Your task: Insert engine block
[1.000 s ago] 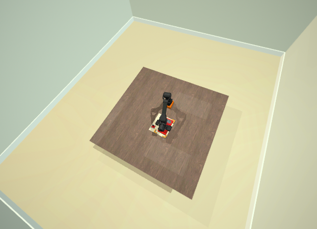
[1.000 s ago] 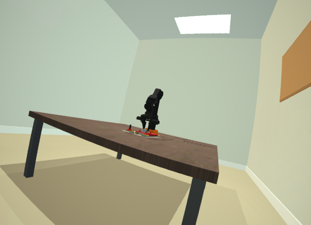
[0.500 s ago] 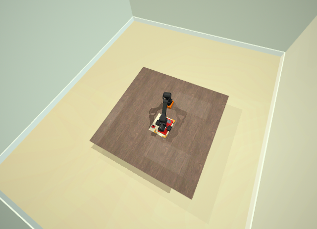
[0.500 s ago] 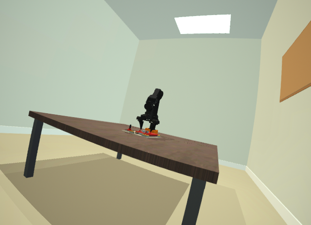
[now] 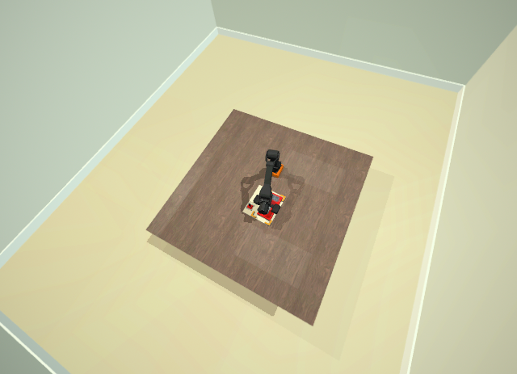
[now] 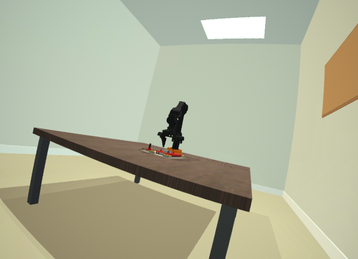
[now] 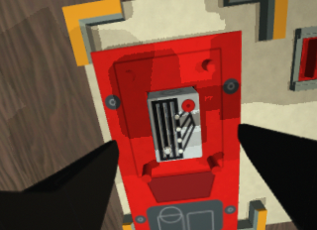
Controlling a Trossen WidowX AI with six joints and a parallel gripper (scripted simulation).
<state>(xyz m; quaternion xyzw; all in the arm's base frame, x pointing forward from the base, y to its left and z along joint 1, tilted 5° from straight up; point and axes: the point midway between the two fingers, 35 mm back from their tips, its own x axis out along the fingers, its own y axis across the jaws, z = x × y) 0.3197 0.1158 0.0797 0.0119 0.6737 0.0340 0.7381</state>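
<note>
The red car body (image 7: 230,121) (image 6: 177,154) (image 5: 266,216) lies in its corner brackets on the cream board. The grey engine block (image 7: 192,137) (image 6: 166,151) stands in the middle of the car body's recess, upright and nearly in line with it. Its top shows black slots and a red round cap. How deep it sits, and whether its slot side meets the rib, cannot be told. My gripper (image 7: 176,139) (image 6: 169,145) is open and empty above the car body. Its fingertips are wide apart, one on each side of the block, with clear gaps to it.
The cream board (image 7: 269,118) has yellow corner brackets (image 7: 74,37) around the car body. A grey-framed red piece (image 7: 309,63) is at the right edge of the wrist view. A small red part with a black post (image 6: 149,146) stands at the board's other end. The orange arm base (image 5: 277,171) is behind.
</note>
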